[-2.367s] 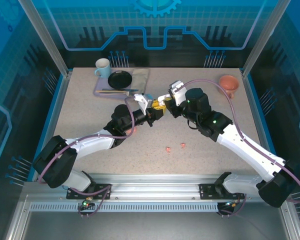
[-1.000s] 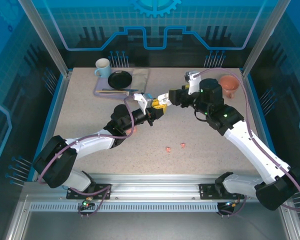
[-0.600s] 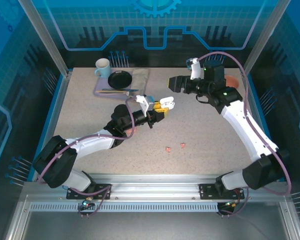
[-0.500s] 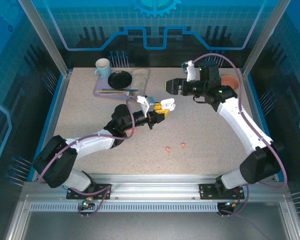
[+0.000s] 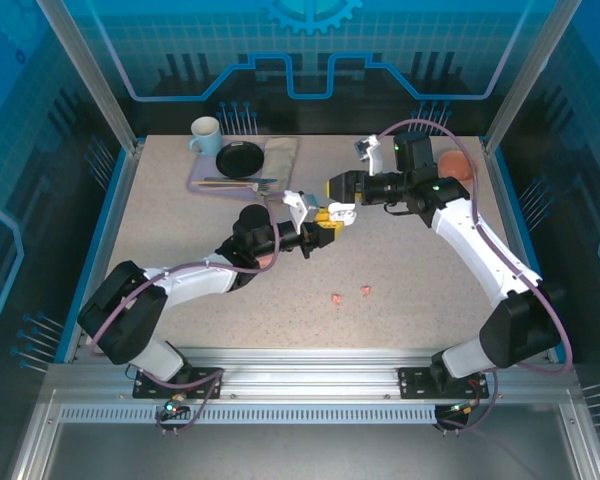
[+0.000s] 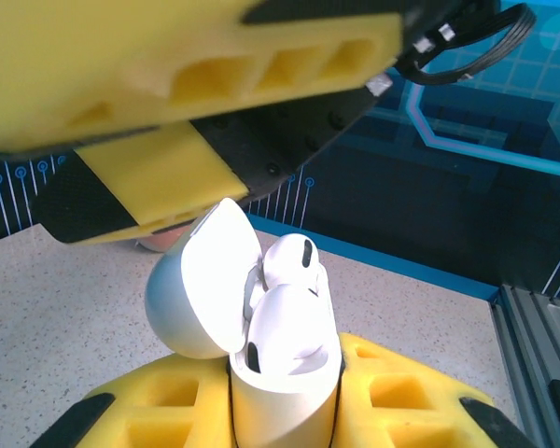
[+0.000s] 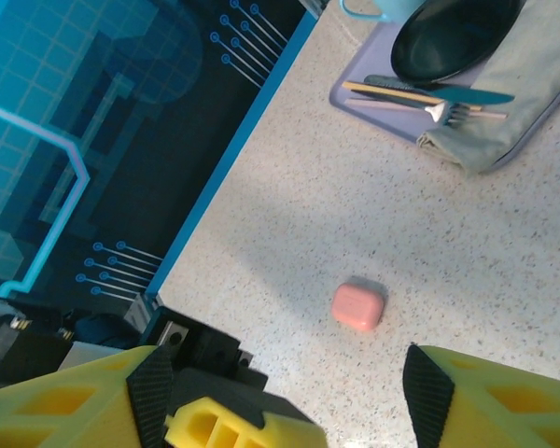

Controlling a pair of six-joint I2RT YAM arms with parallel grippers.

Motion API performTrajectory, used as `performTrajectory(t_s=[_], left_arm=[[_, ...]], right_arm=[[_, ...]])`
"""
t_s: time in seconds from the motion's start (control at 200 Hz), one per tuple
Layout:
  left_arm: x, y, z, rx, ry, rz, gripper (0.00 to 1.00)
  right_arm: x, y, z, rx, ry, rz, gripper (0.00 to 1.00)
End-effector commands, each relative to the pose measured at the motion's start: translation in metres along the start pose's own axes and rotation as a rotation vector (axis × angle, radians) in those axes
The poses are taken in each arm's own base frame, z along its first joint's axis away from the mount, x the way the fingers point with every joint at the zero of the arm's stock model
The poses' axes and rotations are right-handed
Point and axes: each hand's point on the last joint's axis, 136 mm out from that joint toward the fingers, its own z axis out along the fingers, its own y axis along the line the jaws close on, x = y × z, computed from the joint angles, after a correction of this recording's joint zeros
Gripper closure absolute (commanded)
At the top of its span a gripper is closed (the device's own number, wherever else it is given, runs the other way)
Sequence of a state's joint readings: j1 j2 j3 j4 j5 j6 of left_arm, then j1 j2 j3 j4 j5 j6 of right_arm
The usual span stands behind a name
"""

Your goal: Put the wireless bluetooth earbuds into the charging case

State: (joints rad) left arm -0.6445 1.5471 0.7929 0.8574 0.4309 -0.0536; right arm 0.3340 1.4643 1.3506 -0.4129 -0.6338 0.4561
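Salmon-pink earbuds (image 5: 336, 298), two of them, lie loose on the table (image 5: 180, 220) in the top external view. They are on the near side of both claws and well apart from each, so that pair is judged not yet inserted. The left claw (image 5: 326, 224) is clamped on the white charging case (image 5: 340, 211). The right claw (image 5: 332, 187) hangs just beyond it, near but apart.

Left wrist view: the white charging case stands upright between the left claw's fingers (image 6: 411, 401), gripped low on its body. This leaves the lid (image 6: 201, 285) free to stand open. Both white earbuds (image 6: 294, 263) sit in their sockets, so this case is judged filled. One finger (image 6: 168, 65) of the right claw hangs close above the lid, not visibly touching it. It is probably placed there to press the lid down.

Right wrist view: the right claw (image 7: 289, 411) has its jaws spread wide and holds nothing. A pink case (image 7: 358, 306) lies on the table below and ahead of it, apparently closed. It is judged the destination for the loose pair. A tray (image 7: 355, 93) of tableware sits farther off and plays no part in the task.
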Motion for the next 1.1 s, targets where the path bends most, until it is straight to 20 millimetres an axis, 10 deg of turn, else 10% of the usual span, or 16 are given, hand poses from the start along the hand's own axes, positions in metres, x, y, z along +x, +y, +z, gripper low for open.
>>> performTrajectory(t_s=[0.0, 0.525, 0.825, 1.095], left_arm=[[-0.020, 0.002, 0.008, -0.006, -0.055, 0.030, 1.00], [-0.011, 0.040, 0.014, -0.118, -0.048, -0.044, 1.00], [0.056, 0.093, 0.031, -0.271, 0.235, -0.380, 1.00], [0.129, 0.128, 0.063, -0.364, 0.506, -0.736, 1.00]], right_arm=[[0.008, 0.021, -0.011, -0.049, 0.007, -0.013, 0.32], [0.036, 0.034, -0.030, -0.033, 0.004, 0.027, 0.36], [0.038, -0.072, -0.071, 0.430, -0.173, 0.281, 0.35], [0.067, -0.122, -0.081, 0.616, -0.201, 0.376, 0.36]])
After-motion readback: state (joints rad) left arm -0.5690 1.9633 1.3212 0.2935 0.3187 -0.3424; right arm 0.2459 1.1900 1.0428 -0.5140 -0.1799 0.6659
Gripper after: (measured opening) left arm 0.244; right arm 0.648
